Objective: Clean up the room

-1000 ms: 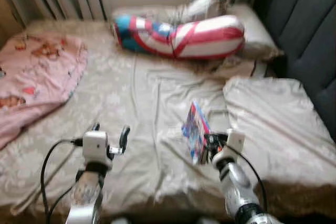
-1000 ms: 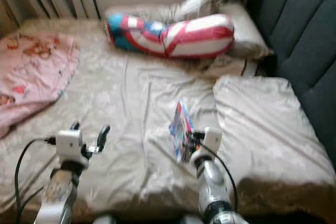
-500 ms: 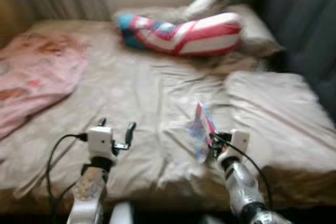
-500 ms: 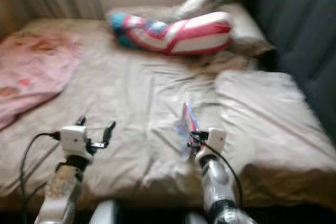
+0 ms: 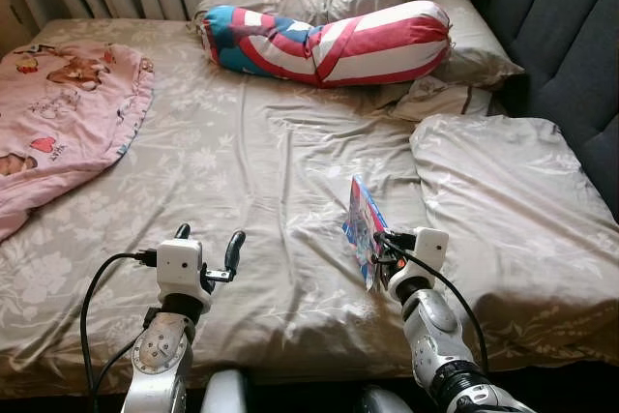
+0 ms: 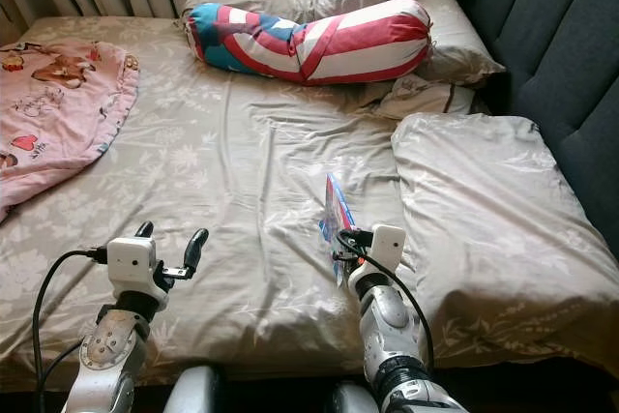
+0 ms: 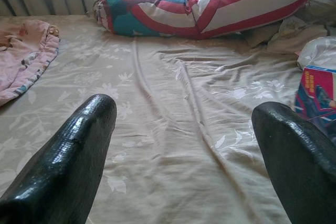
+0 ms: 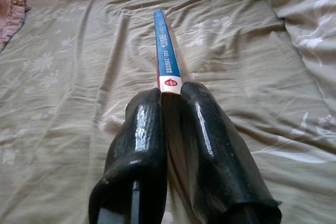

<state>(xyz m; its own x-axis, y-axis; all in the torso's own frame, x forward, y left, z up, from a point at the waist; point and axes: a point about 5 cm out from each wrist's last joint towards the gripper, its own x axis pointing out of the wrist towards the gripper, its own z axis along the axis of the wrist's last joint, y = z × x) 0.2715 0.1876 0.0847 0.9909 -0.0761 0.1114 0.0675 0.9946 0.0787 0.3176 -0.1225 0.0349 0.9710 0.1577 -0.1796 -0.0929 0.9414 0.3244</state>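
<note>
A thin colourful book (image 5: 364, 229) stands on edge above the bed sheet, held by my right gripper (image 5: 380, 256), which is shut on its lower end. In the right wrist view its blue spine (image 8: 165, 53) sticks out from between the two black fingers (image 8: 142, 135). My left gripper (image 5: 207, 244) hovers open over the near part of the bed, with nothing between its fingers (image 7: 79, 145). The book (image 7: 315, 93) lies off to that gripper's right.
The bed (image 5: 242, 162) has a beige flowered sheet. A pink blanket (image 5: 58, 113) lies at the far left. A red, white and blue bolster (image 5: 338, 41) and beige pillows (image 5: 464, 41) lie at the head. A folded beige duvet (image 5: 503, 200) sits right, beside a dark padded headboard (image 5: 571, 36).
The camera shook and has settled, so the picture is sharp now. Both grippers keep their poses, and the book stays in the right one.
</note>
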